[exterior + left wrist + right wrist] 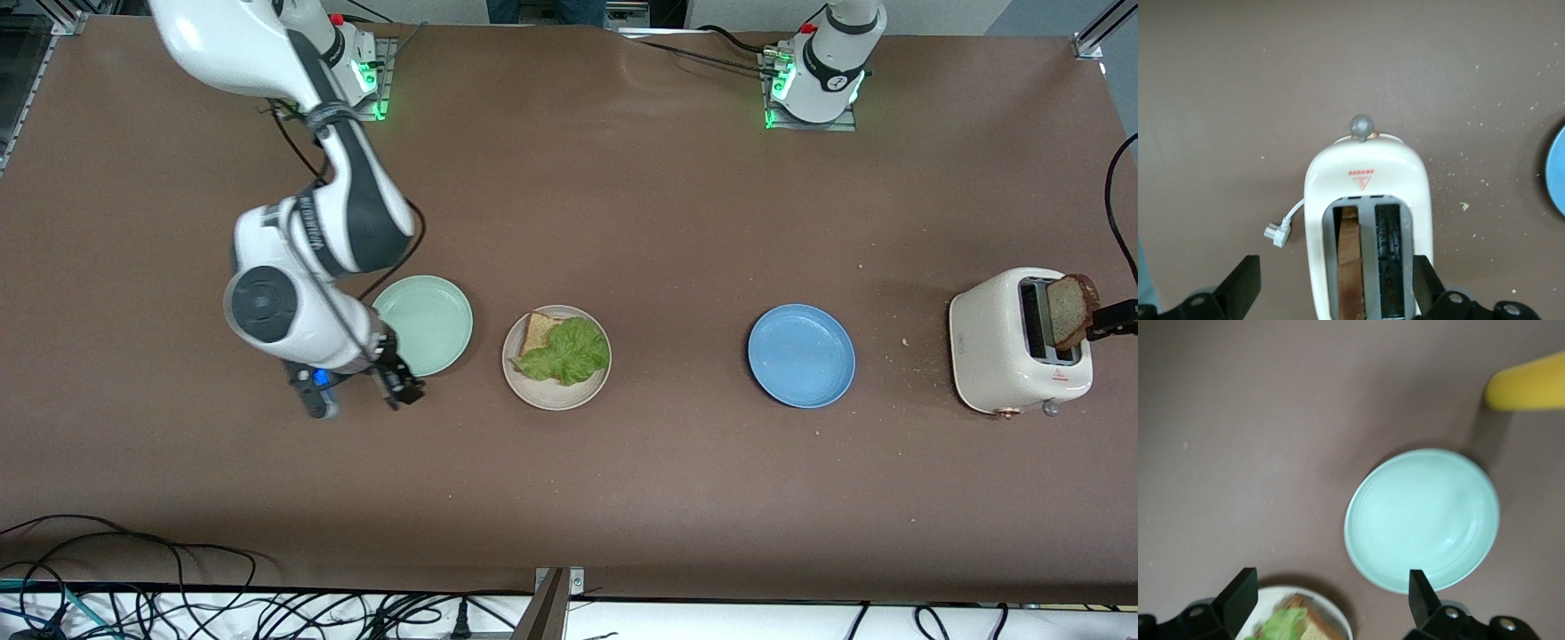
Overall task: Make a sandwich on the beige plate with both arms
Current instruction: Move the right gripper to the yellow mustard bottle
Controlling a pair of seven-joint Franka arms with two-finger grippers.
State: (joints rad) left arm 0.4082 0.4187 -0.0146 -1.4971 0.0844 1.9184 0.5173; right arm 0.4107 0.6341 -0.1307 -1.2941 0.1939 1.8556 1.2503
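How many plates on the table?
3, in a row. Mint-green plate toward the right arm's end, bare. Beige plate beside it, holding bread and lettuce. Blue plate toward the left arm's end, bare, beside the toaster. None appear hidden.

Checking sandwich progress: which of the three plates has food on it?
The beige plate, between the mint-green plate and blue plate; it holds bread and lettuce.

Table covering (622, 222): matt brown sheet, faintly creased along the frame's top edge, crumb-speckled at right. Beige plate (549, 393), mint-green plate (436, 320) and blue plate (801, 356): smooth, low-sheen, plastic-looking; lettuce leaf (569, 351) ruffled, bread slice (536, 332) porous with a brown crust. Toaster (991, 342): glossy cream shell, grey knob; arm casings hard glossy white plastic with black trim.
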